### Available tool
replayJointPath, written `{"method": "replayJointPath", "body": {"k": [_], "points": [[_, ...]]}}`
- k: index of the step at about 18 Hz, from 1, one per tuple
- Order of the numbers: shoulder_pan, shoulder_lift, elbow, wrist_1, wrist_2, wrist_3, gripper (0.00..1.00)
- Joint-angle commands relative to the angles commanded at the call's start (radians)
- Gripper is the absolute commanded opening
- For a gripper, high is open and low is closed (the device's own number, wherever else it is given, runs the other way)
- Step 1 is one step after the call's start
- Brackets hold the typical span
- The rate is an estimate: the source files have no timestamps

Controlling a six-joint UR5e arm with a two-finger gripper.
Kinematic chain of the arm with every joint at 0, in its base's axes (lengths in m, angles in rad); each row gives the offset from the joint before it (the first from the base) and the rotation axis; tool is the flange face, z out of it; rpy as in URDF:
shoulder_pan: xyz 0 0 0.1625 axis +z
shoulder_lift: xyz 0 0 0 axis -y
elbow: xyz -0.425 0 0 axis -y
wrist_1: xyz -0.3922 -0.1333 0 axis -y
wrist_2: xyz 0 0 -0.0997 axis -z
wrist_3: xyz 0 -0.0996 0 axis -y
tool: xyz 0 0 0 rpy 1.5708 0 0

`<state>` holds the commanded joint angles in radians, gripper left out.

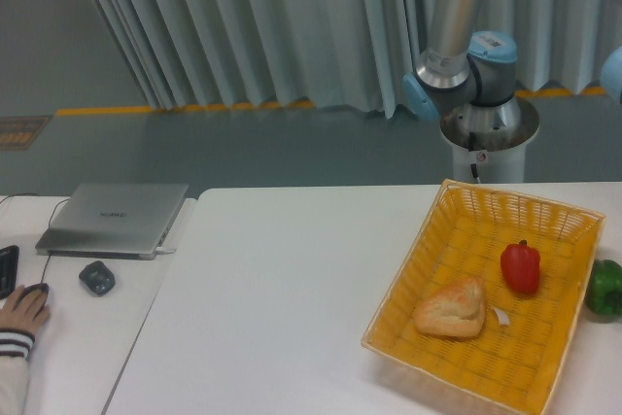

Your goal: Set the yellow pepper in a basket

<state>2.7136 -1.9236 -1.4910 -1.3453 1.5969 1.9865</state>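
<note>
Pale curtains hang behind a white table [292, 279], and we see no yellow pepper anywhere on it. We see the basket [457, 216] holding 1 red pepper [521, 267] and 1 bread roll [452, 308]; 1 green pepper [604, 287] sits just beside it. We judge a wrong-pepper grab the main risk. Gripper out of frame, so we cannot tell its finger state.

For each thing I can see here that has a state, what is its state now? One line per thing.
basket: on the table, holds the red pepper and the bread roll
red pepper: upright in the basket
bread roll: lying in the basket
green pepper: on the table, right of the basket
laptop: closed
yellow pepper: not in view
gripper: not in view
</note>
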Motion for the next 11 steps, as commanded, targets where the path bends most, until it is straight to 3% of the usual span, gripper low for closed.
{"method": "replayJointPath", "body": {"k": [9, 11], "points": [[-0.002, -0.012, -0.002, 0.002, 0.000, -0.003, 0.38], [-0.002, -0.012, -0.005, 0.002, 0.000, -0.005, 0.27]]}}
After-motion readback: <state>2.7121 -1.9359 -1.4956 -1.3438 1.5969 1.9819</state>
